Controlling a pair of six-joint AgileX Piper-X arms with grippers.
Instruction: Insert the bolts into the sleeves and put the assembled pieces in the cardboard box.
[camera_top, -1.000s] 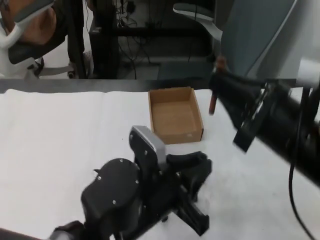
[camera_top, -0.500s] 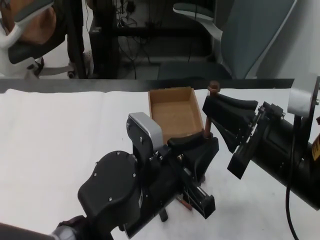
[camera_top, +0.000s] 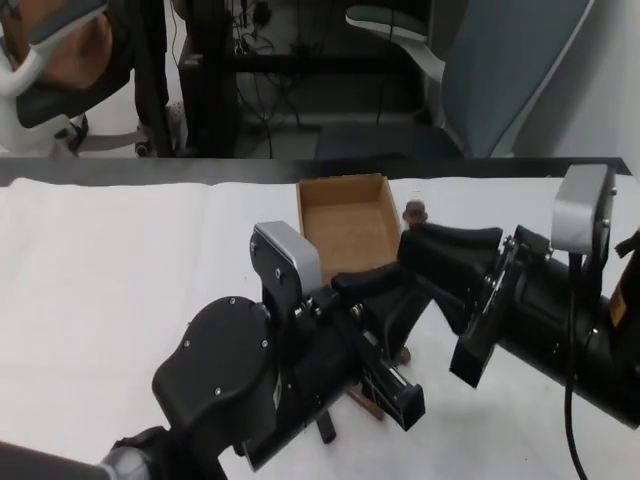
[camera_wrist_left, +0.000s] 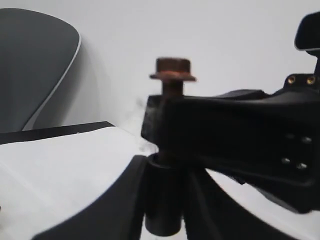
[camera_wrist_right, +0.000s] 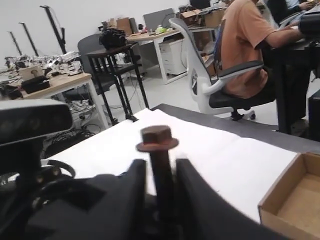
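Right pincer (camera_wrist_right: 160, 175): closed on a bolt (camera_wrist_left: 172, 75), a finger on each side of the shank just under the flanged head.
Left pincer (camera_wrist_left: 167, 172): closed around a sleeve (camera_wrist_left: 162, 210), a dark tube held upright between its two curved fingers.
Pincers together: they meet tip to tip, the right one crossing just above the left.
Bolt: upright and rusty brown, with its head above the right pincer and directly over the sleeve.
Sleeve: directly under the bolt, in line with it.
Hidden joint: the right pincer covers the place where shank and sleeve meet, so I cannot tell whether the bolt is in the sleeve.
Box (camera_top: 345, 235): one, of open cardboard, on the counter (camera_top: 110, 260) just left of the bolt head. Its near wall is cut off by the left arm.
Counts: two pincers, one held bolt, one held sleeve, one box.
Brown piece (camera_top: 362, 399): one short streak on the counter under the left arm, mostly covered and too unclear to name.
Writing: one yellow label (camera_top: 614, 310) on the right arm, too small to read.
Beyond the counter: two chairs, both cut off by the edge of the high view.
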